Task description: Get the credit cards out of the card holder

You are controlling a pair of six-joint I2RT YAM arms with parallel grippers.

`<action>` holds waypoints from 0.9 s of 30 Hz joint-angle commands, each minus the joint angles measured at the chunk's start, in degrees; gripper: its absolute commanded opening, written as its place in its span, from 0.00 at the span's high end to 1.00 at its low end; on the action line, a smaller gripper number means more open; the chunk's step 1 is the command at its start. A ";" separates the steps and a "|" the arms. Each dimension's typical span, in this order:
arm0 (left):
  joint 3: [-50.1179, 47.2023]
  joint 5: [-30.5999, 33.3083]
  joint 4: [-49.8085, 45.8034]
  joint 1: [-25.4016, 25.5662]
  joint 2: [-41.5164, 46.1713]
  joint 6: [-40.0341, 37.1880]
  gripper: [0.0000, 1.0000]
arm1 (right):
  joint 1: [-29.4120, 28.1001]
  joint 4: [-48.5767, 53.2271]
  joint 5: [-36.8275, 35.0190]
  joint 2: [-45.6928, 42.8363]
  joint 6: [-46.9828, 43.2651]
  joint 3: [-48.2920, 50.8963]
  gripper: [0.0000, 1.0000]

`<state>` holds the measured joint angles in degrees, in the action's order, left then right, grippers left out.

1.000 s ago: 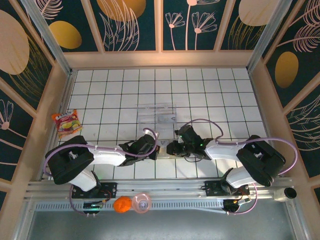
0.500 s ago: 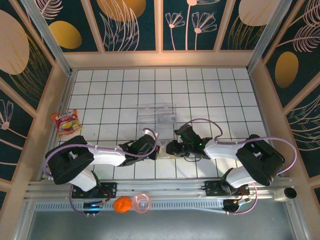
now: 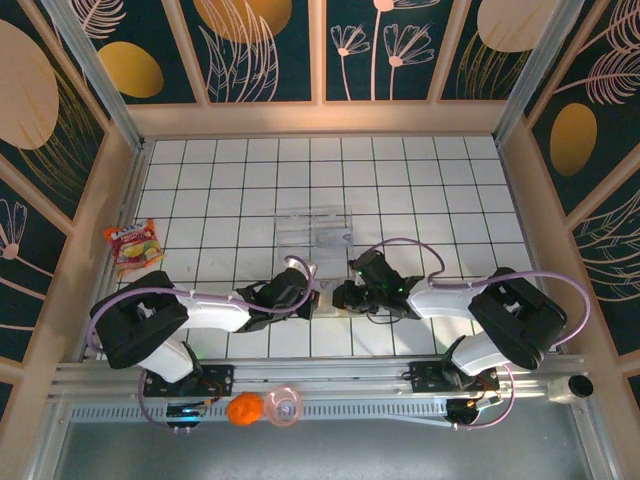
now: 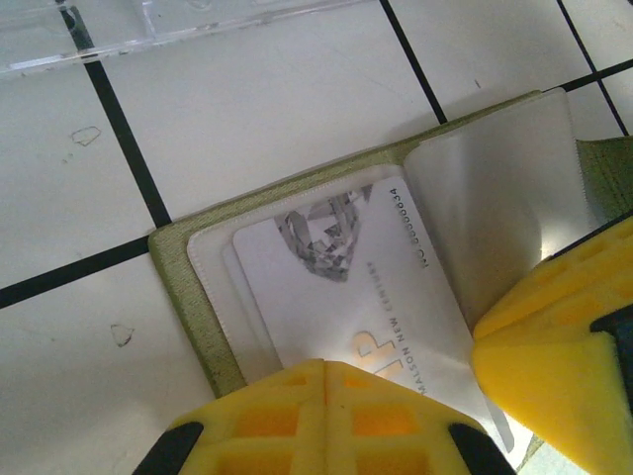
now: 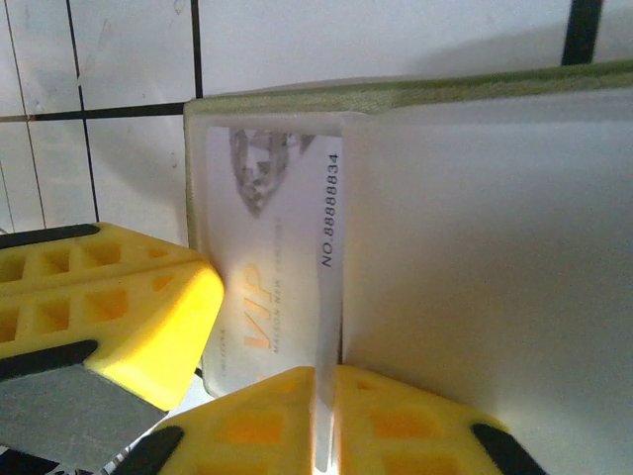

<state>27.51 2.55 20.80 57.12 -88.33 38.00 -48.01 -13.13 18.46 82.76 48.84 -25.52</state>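
Scarcely changed: my left fingers (image 4: 297,421) rest shut over the white plastic credit card (image 4: 336,287) in the olive-green bifold card holder (image 4: 193,297), right fingers are closing on the card's edge; extraction pending.

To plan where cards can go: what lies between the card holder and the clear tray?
Bare white tiles with black grout lines separate the card holder from the clear tray; the left wrist view shows it.

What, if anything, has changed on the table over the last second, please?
Nothing has visibly moved, and nothing was taken hold of or let go. The left gripper stays shut over the credit card. The right gripper is still closing on the edge of the card. The card is still in its pocket. The clear tray and the snack packet lie where they were.
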 commanded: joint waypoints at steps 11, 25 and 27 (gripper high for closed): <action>-2.26 -1.67 -4.68 -0.92 0.85 0.94 1.00 | 0.29 5.72 -8.39 -7.46 0.84 3.08 1.00; -0.53 1.06 -6.81 -0.96 7.15 -1.27 0.80 | -0.16 5.18 -3.96 -7.12 -7.77 -3.49 0.80; -0.52 2.59 -6.98 -0.96 6.37 -1.36 0.72 | -0.03 4.73 -3.77 -5.23 -7.74 -4.60 0.78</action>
<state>26.76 2.33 16.25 56.55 -81.73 37.28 -48.01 -6.72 13.34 75.44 43.16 -27.86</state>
